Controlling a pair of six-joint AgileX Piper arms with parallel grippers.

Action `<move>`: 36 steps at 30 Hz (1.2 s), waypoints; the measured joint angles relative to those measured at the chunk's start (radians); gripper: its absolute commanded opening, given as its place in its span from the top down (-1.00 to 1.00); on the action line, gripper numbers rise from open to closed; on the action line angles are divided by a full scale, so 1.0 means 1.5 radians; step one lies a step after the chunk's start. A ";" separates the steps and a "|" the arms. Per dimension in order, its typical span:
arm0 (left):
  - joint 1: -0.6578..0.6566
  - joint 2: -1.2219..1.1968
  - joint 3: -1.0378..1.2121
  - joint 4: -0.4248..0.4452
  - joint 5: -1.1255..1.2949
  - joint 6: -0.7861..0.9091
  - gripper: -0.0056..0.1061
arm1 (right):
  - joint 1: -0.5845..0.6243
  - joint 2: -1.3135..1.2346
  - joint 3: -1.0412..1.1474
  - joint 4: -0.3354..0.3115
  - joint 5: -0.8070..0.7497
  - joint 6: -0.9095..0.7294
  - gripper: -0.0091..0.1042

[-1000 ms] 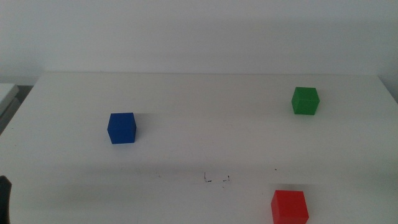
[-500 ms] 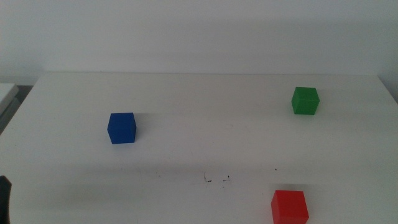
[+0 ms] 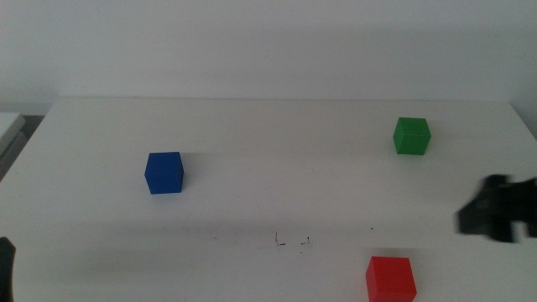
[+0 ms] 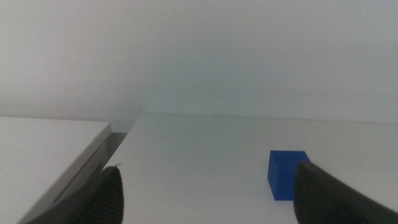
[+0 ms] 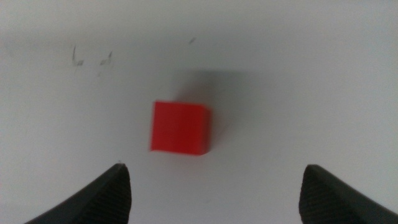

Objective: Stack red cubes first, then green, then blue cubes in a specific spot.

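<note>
- Right claw, jaws spread wide, hangs above the small matte bright-red cube, not touching it.
- Red cube sits on the white counter, near the dark scribble marks.
- Left claw waits open.

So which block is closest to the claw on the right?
The red cube. The right claw hangs beside and above it, jaws open, while the green cube sits farther back and the blue cube is far left.

White table, blue cube, green cube, red cube, scribble marks
</note>
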 measured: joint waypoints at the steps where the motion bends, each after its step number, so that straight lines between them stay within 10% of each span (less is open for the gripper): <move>1: 0.000 0.000 0.000 0.000 0.000 0.000 -0.77 | 0.034 0.024 -0.006 -0.012 -0.001 0.036 -0.80; 11: 0.000 0.000 0.000 0.000 0.000 0.000 -0.77 | 0.228 0.234 -0.026 -0.104 -0.019 0.246 -0.80; 36: 0.000 0.000 0.000 0.000 0.000 0.000 -0.77 | 0.238 0.429 -0.013 -0.172 -0.164 0.373 -0.80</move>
